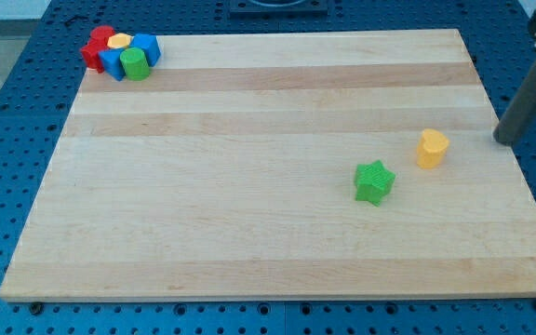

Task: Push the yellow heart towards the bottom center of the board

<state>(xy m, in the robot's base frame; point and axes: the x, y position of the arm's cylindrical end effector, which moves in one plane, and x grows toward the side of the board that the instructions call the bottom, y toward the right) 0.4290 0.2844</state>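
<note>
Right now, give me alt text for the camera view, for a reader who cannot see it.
My tip rests near the wooden board's right edge, right of a yellow block and apart from it, with a green star lower left of that block. At the board's top left corner, red, blue, green and yellow blocks sit clustered together.

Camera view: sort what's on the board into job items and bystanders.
Job:
- yellow heart, right of the board's centre
- my tip, to the heart's right, apart from it
- wooden board

Bystanders:
- green star, left of and below the heart
- top-left cluster: red blocks, yellow block, blue blocks, green block
</note>
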